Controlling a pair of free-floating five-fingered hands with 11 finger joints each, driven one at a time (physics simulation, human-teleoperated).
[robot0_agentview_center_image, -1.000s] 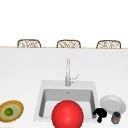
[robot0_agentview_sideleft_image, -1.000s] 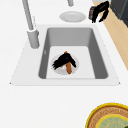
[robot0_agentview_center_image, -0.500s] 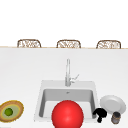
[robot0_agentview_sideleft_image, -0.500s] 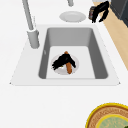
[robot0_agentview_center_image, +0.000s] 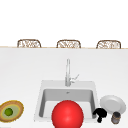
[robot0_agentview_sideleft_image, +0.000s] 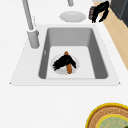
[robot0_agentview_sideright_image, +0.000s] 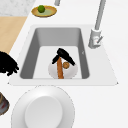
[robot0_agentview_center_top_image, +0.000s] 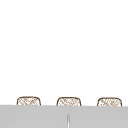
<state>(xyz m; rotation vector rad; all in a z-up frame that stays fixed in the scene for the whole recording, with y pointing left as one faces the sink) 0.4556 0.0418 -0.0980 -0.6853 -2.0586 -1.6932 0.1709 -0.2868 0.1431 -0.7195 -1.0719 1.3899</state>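
"Looking along the sink (robot0_agentview_center_image: 40, 100), what is found under the left robot hand (robot0_agentview_sideleft_image: 63, 62)?"

"A small white dish (robot0_agentview_sideright_image: 53, 72) is seen on the sink floor, and an orange stick (robot0_agentview_sideright_image: 60, 70) is laid across it. The left robot hand is held right over that stick, at its far end in the right side view. A small round brown piece (robot0_agentview_sideright_image: 66, 65) is also seen on the dish, just beside the stick."

"Is the stick gripped?"

"That cannot be told. The fingers are spread over the stick, but whether it is pinched or merely covered is not shown."

"And the right robot hand (robot0_agentview_center_image: 100, 114)?"

"It is held in the air at the right front corner of the sink, above the surface (robot0_agentview_center_image: 25, 75). Its fingers are curled and nothing is held in them. A dark jar (robot0_agentview_center_image: 116, 117) is placed just beside it, and a large white plate (robot0_agentview_center_image: 113, 103) is set near both."

"What else is noted?"

"A tall tap (robot0_agentview_center_image: 67, 72) is mounted behind the basin. A red ball (robot0_agentview_center_image: 67, 114) is seen in front of the sink in the front view. At the far left of the surface a woven bowl (robot0_agentview_center_image: 17, 110) is placed, with a green fruit (robot0_agentview_center_image: 8, 111) in it. Three chair backs (robot0_agentview_center_image: 28, 43) are lined up behind the surface."
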